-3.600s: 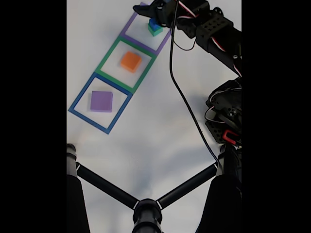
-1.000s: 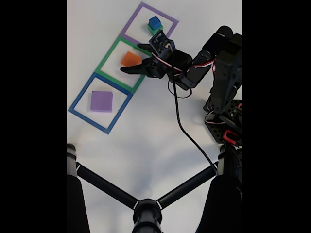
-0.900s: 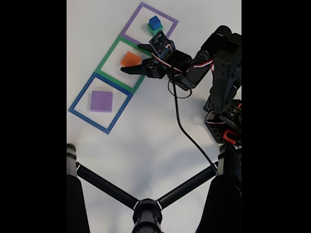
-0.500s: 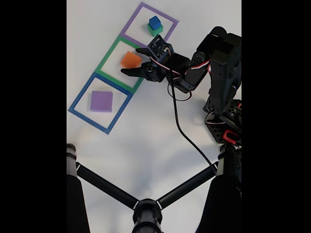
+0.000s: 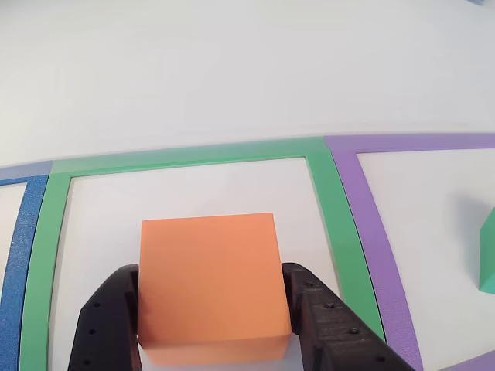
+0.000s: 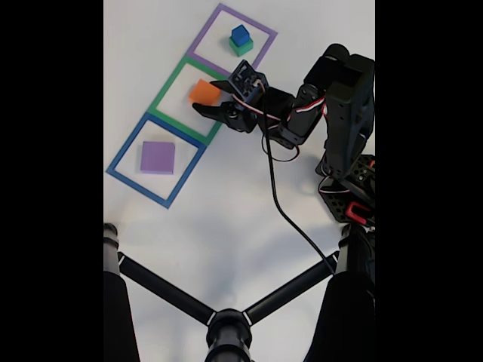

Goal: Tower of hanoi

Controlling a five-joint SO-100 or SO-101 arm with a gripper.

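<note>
Orange block (image 5: 207,284) sat inside green square (image 5: 335,207), lower centre of the other view; gripper (image 5: 210,318) flanked it, black fingers (image 5: 108,321) pressed against both sides (closed on it); purple block (image 6: 157,157) in blue square (image 6: 121,154), left in fixed view.

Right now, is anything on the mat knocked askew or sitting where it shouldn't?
Nothing stands out. The orange block sits inside the green square between the gripper fingers, and the purple block lies inside the blue square.
</note>
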